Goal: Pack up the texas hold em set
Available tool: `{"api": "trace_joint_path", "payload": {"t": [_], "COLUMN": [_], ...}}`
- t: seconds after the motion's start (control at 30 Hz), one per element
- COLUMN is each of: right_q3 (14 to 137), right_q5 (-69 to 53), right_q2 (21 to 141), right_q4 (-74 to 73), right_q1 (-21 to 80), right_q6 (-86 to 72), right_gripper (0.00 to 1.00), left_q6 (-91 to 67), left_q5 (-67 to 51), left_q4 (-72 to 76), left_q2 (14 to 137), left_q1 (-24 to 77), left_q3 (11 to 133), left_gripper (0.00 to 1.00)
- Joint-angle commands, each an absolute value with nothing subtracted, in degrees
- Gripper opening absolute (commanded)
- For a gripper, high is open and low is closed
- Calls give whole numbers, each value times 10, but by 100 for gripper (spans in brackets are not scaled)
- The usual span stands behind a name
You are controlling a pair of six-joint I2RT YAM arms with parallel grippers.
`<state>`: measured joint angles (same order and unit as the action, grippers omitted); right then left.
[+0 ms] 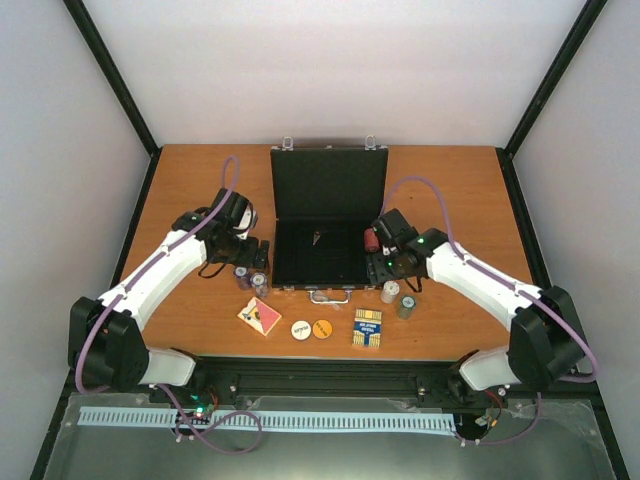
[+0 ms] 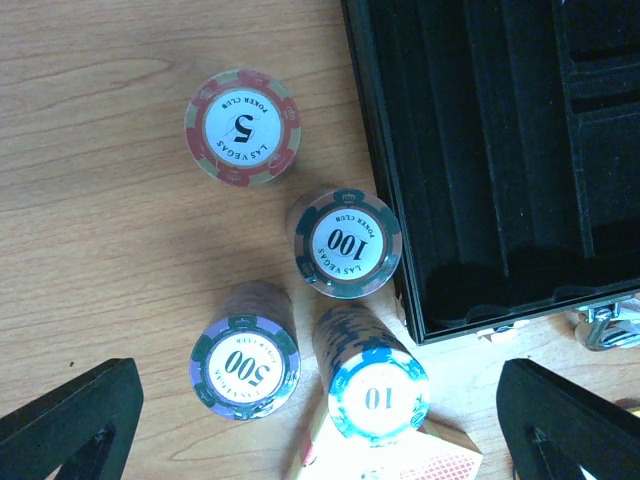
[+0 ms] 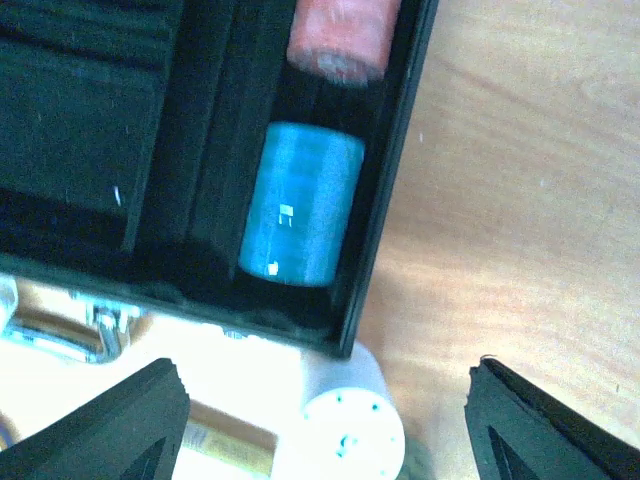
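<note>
Case lies open, a blue stack in its right slot. Your left gripper spreads wide over four chip stacks; your right gripper gapes empty.

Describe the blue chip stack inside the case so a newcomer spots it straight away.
Find the open black case in the middle of the table. In the channel along its right wall, at the end near the silver handle, the blue chip stack lies on its side. It is blue, while its one neighbour in that channel, farther from the handle, is a red stack.
</note>
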<state>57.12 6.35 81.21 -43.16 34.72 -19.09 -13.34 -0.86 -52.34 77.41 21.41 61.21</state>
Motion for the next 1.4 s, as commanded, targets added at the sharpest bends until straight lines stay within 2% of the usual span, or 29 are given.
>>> {"api": "trace_joint_path", "payload": {"t": [0.0, 0.2, 0.5, 0.73, 0.87, 0.97, 1.03, 1.2, 1.37], "right_q3": [544, 503, 492, 491, 498, 521, 568, 713, 698], "right_q5": [25, -30, 6, 23, 36, 47, 53, 87, 68], "right_q2": [771, 779, 822, 838, 837, 829, 828, 832, 845], "right_q4": [-495, -464, -438, -429, -438, -470, -529, -612, -512], "right_q1": [349, 349, 349, 349, 349, 349, 349, 349, 348], "right_q6": [-191, -198, -206, -212, -214, -212, -207, -175, -160], "right_gripper": [77, 75, 68, 56, 36, 29, 19, 17, 17], "left_q6": [-137, -139, -139, -142, -139, -138, -137, -134, -137], "left_q5": [-7, -18, -11, -13, -11, -12, -11, -11, -14], "left_q4": [-518, -514, -516, -512, -511, -513, -517, -520, -517], "left_q2": [763, 770, 768, 771, 772, 771, 769, 766, 773], "left_q1": [217, 217, 217, 217, 217, 217, 217, 217, 217], "left_q3": [613, 615, 610, 609, 607, 607, 610, 620, 622], "left_gripper": [100, 100, 100, 100, 100, 100, 100, 100, 100]}}
